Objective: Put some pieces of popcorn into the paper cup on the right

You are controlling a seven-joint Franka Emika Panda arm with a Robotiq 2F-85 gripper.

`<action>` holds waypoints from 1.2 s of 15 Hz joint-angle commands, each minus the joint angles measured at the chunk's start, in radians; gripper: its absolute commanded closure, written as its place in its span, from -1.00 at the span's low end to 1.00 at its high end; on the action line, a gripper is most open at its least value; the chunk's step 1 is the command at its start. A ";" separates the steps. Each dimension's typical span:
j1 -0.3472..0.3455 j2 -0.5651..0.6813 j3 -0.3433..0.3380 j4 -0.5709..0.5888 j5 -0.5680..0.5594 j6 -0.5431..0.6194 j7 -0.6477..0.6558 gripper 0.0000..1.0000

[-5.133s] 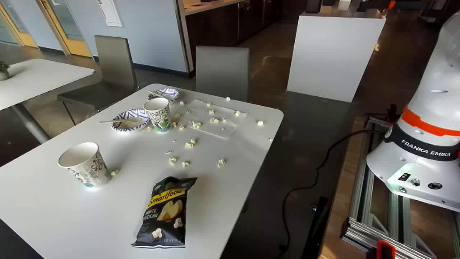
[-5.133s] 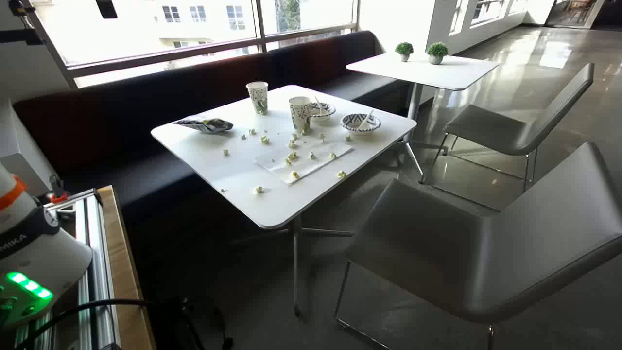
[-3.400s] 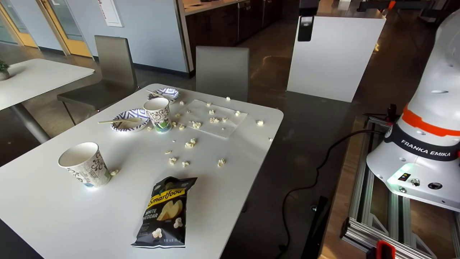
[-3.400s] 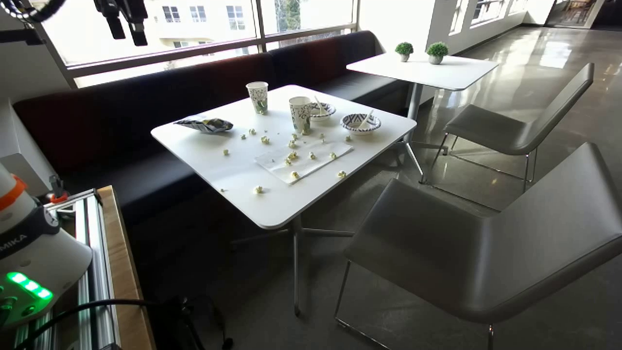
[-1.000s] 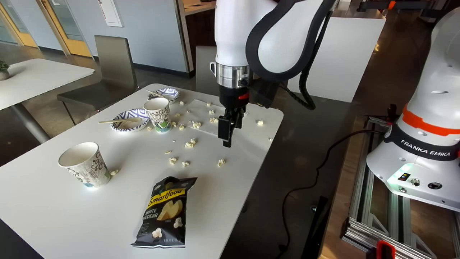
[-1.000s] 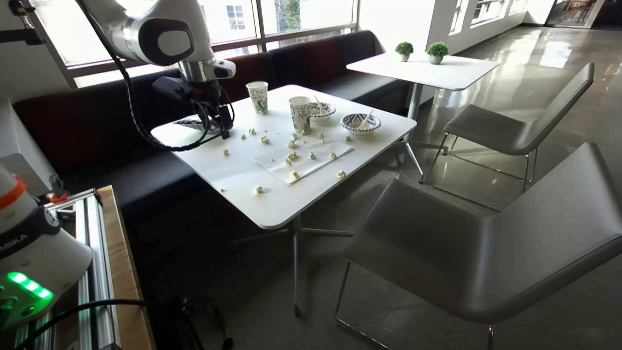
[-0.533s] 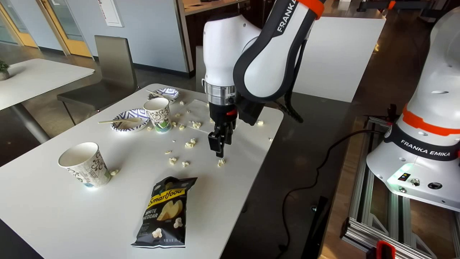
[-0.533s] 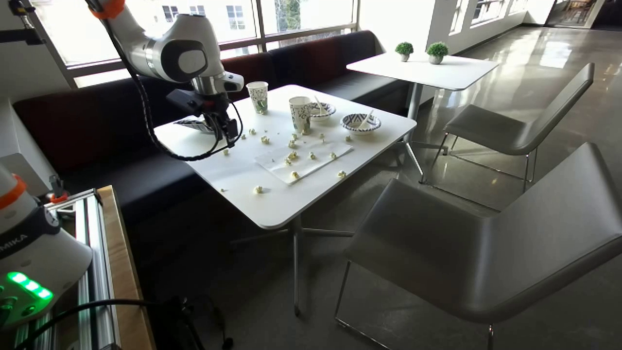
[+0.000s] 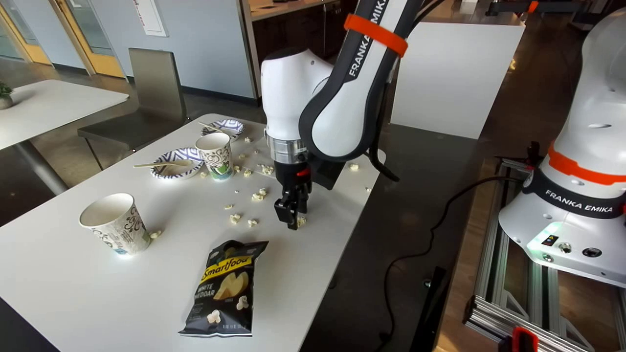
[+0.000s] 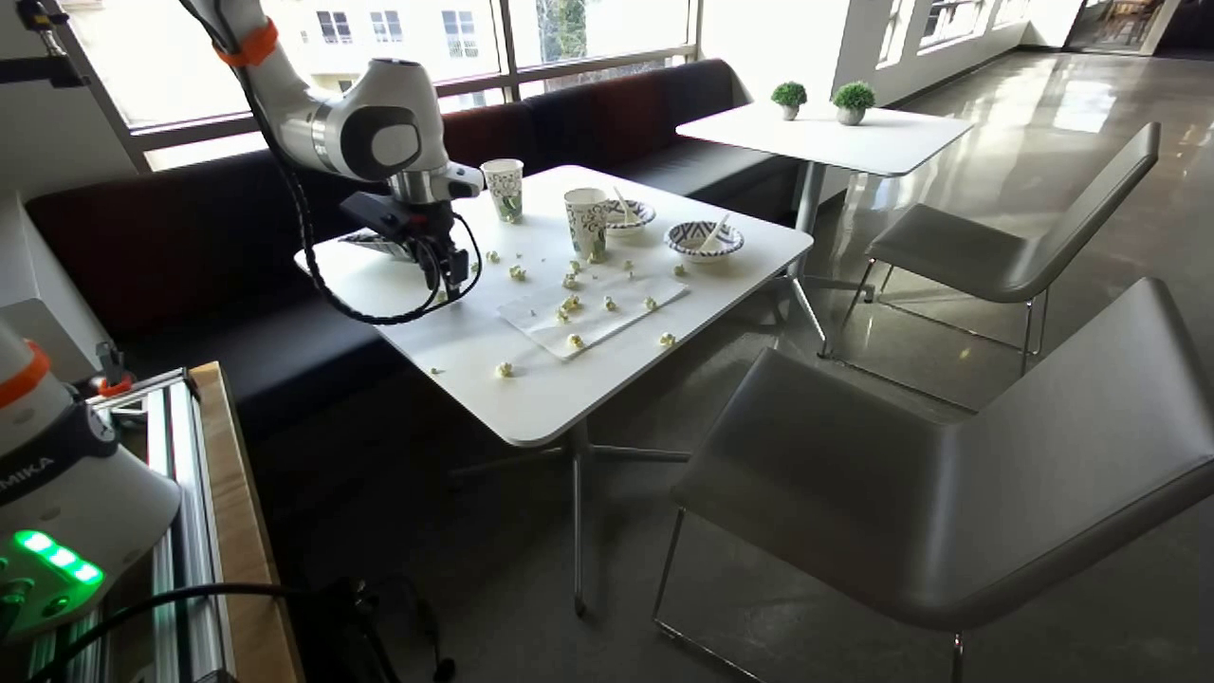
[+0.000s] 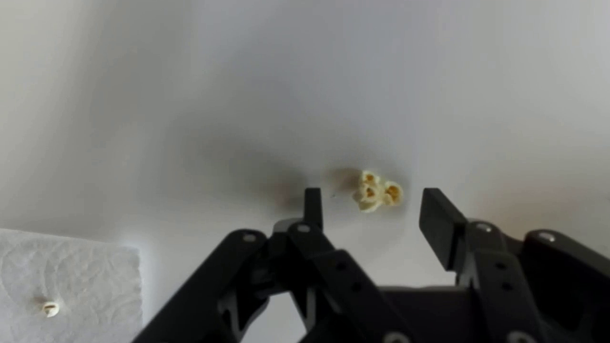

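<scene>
In the wrist view the gripper (image 11: 372, 200) is holding its fingers apart, a popcorn piece (image 11: 375, 193) showing between them with a gap on either side. With the gripper as clock centre in an exterior view, a snack bag (image 9: 226, 288) is lying between seven and eight o'clock, a paper cup (image 9: 216, 160) is standing at ten, and a second cup (image 9: 120, 227) at nine.

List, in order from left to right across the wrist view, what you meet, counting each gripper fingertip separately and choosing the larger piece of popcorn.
Paper sheet → one gripper fingertip → larger piece of popcorn → the other gripper fingertip.
</scene>
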 commanded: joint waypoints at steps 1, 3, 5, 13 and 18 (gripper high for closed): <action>0.037 0.059 -0.026 0.050 -0.018 0.002 0.022 -0.01; 0.039 0.062 -0.027 0.061 -0.011 -0.010 0.021 0.13; 0.043 0.061 -0.032 0.064 -0.012 -0.017 0.027 0.18; 0.127 0.024 -0.088 0.035 -0.074 -0.064 0.113 -0.11; 0.158 0.020 -0.106 0.036 -0.110 -0.097 0.168 0.07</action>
